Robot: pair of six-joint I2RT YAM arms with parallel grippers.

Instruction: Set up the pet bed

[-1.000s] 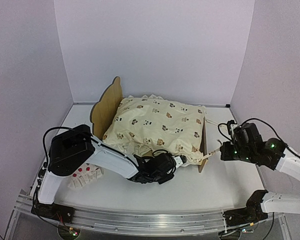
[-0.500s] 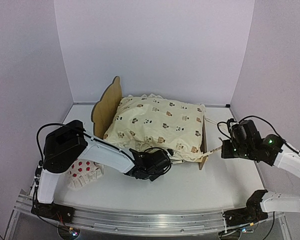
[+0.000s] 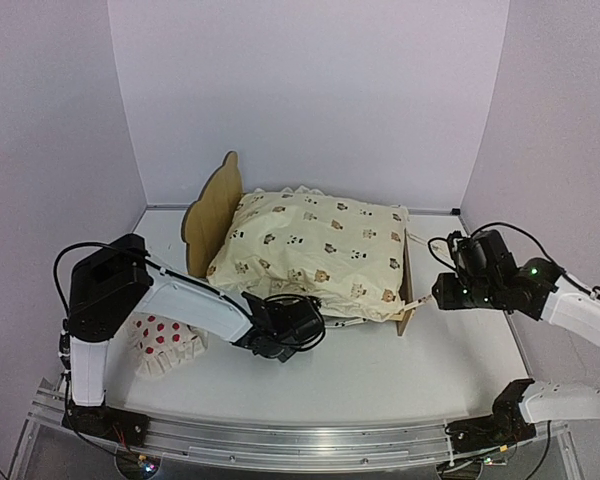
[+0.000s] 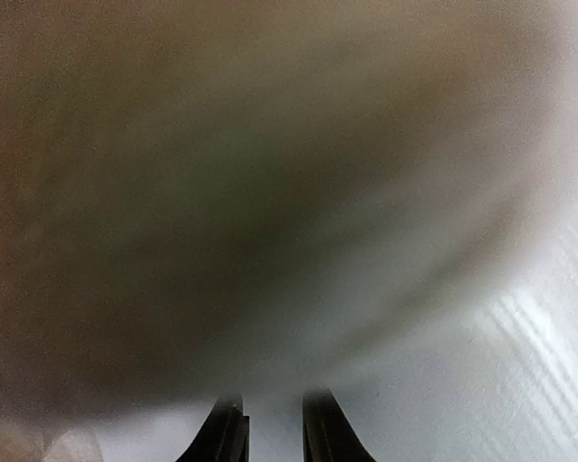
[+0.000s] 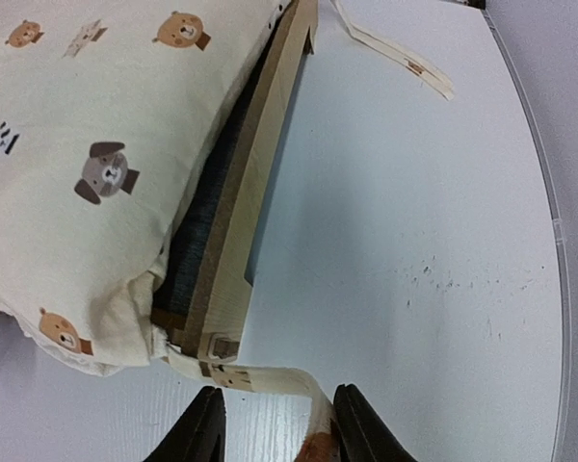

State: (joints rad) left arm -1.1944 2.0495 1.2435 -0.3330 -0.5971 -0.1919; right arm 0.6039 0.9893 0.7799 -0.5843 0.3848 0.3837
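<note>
Left tool [image 4: 270, 419] slightly parted, empty, toward bench [image 3: 380, 375] front edge; dotted pillow [image 3: 165, 345] toward front-left corner; right tool [image 5: 281, 397] parted around cream strap [image 5: 270, 378] toward right edge; pet bed [image 3: 212, 210] mid-bench under animal-print quilt [image 3: 320, 250], headboard toward left edge.

Overhead and close right-wrist views share the pet bed [image 3: 212, 210].

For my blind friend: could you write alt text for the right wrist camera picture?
A cream animal-print quilt lies on the pet bed, reaching its wooden rail. A fabric tie runs from its corner between the fingers of the right gripper.
</note>
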